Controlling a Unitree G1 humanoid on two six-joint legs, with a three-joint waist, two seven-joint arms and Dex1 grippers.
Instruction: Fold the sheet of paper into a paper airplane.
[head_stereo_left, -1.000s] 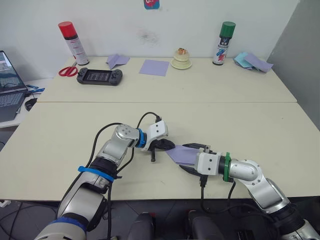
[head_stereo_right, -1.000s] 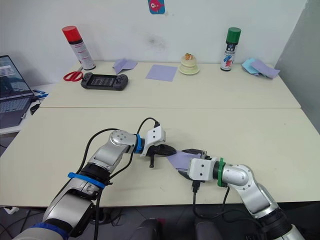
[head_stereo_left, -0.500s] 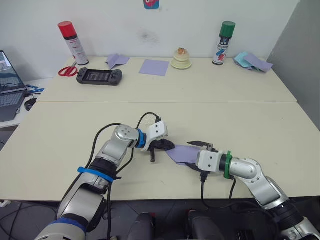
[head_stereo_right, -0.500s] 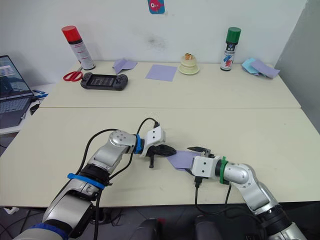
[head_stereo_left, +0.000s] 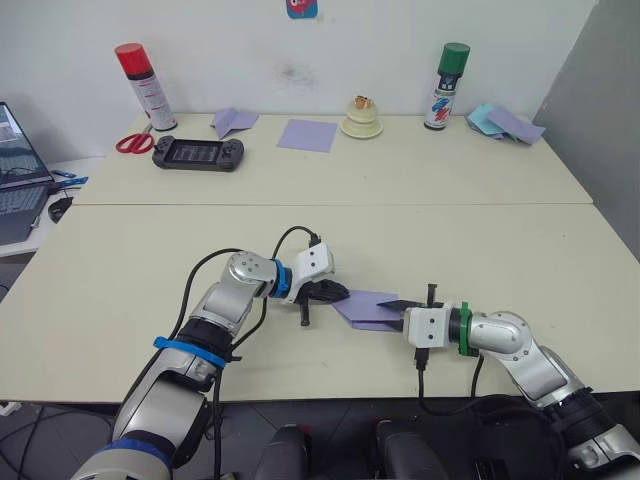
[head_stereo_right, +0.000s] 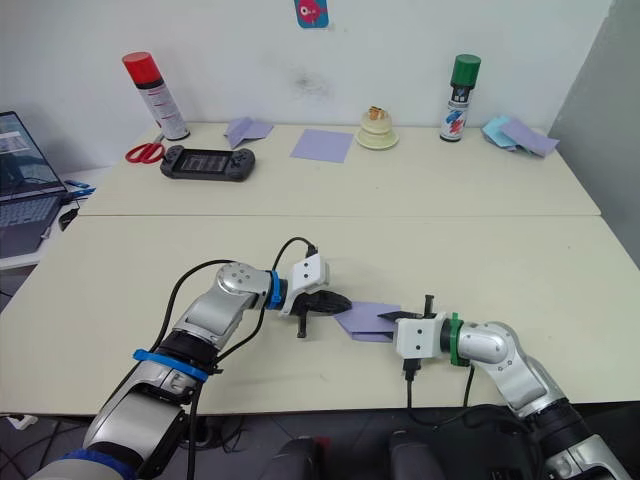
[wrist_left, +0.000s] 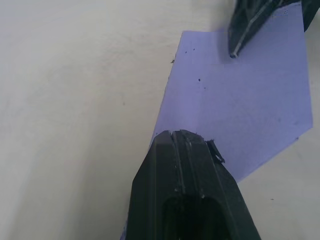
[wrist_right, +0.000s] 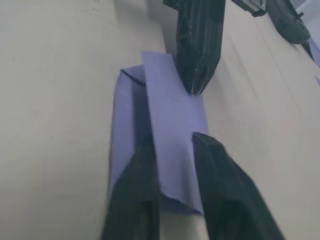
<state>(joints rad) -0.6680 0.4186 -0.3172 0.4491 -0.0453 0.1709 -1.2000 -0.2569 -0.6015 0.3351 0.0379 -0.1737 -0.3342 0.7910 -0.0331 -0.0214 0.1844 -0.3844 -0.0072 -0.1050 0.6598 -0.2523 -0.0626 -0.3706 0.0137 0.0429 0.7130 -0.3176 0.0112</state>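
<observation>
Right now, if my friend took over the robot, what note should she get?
Left gripper: shut, tips pressing down one end of the sheet of paper on the near table.
Right gripper: closing, one finger either side of a raised flap at the paper's other end.
Done: the paper is partly folded, with flaps overlapping along its length.
Left: no finished wings yet, so mainly the wing folding remains. Keep the left gripper pinning while the right gripper works the flap.
</observation>
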